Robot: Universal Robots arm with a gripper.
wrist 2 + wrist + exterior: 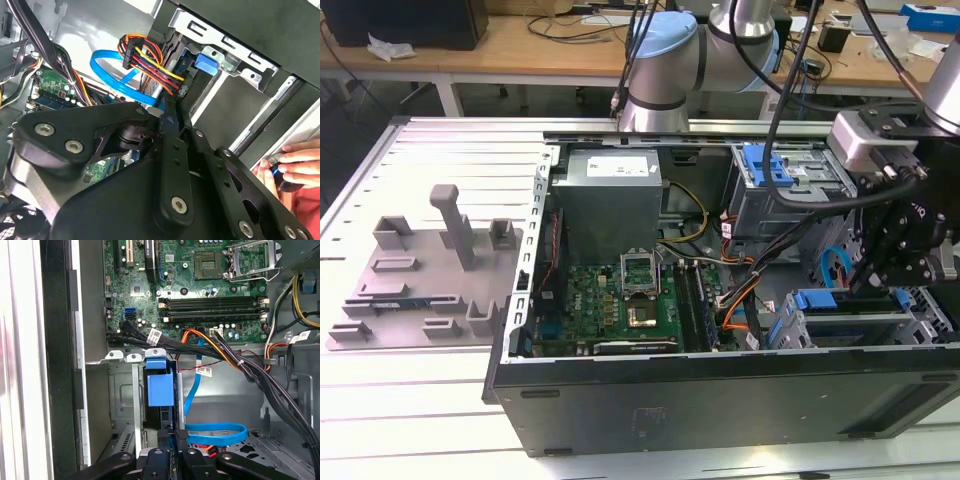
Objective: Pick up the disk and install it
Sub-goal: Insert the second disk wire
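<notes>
Lab bench, open computer case [720, 390]. Gripper [167, 437] low in drive cage [122, 390], fingers pinched on disk [161, 390] standing edge-on in bay slot. Disk partly inserted; seating apparently unfinished.

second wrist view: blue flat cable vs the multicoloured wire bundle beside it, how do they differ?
Colour: the blue flat cable is solid blue; the multicoloured wire bundle mixes red, yellow, orange and black.
Build: the cable is one flat band; the bundle is several thin round wires leaving a black connector.
Shared: both curve inside the open computer case.
</notes>
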